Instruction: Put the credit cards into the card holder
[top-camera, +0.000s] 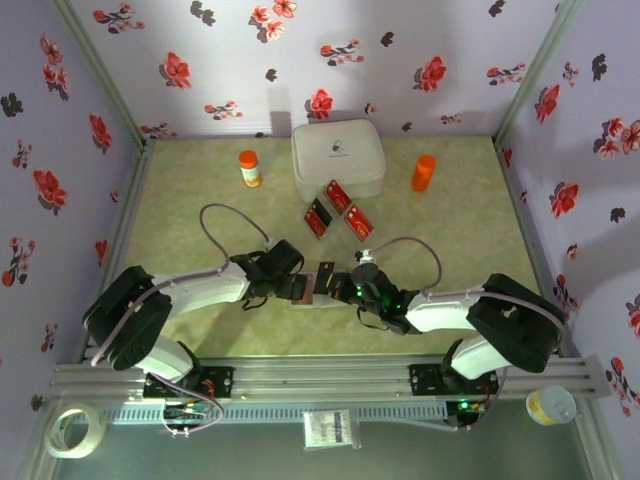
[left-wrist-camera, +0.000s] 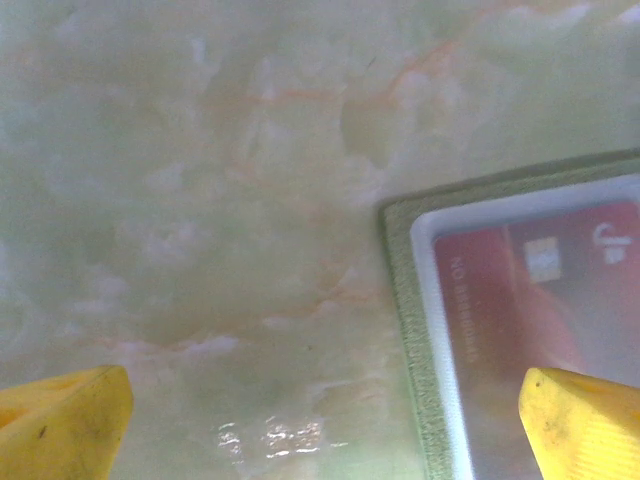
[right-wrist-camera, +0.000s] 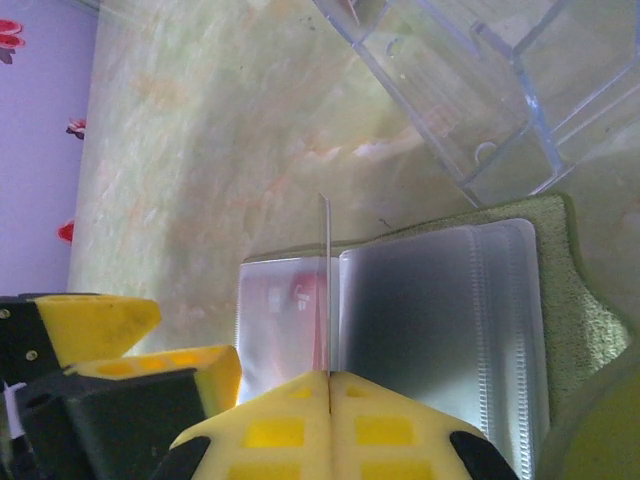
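Note:
The card holder (right-wrist-camera: 450, 310) lies open on the table, olive outside with clear grey sleeves. A red credit card (left-wrist-camera: 540, 290) sits in its left sleeve. My right gripper (right-wrist-camera: 329, 378) is shut on a thin card held upright over the fold. I see that card edge-on as a pale line (right-wrist-camera: 327, 280). My left gripper (left-wrist-camera: 325, 430) is open and low over the table, its yellow fingertips (left-wrist-camera: 60, 420) astride the holder's olive edge (left-wrist-camera: 400, 300). Three more red credit cards (top-camera: 338, 210) lie behind the two grippers (top-camera: 296, 285) (top-camera: 337, 283).
A white rounded case (top-camera: 338, 158) stands at the back centre, with an orange bottle (top-camera: 250, 168) to its left and an orange cylinder (top-camera: 424, 172) to its right. A clear plastic compartment box (right-wrist-camera: 480, 90) lies just beyond the holder. Flowered walls close in three sides.

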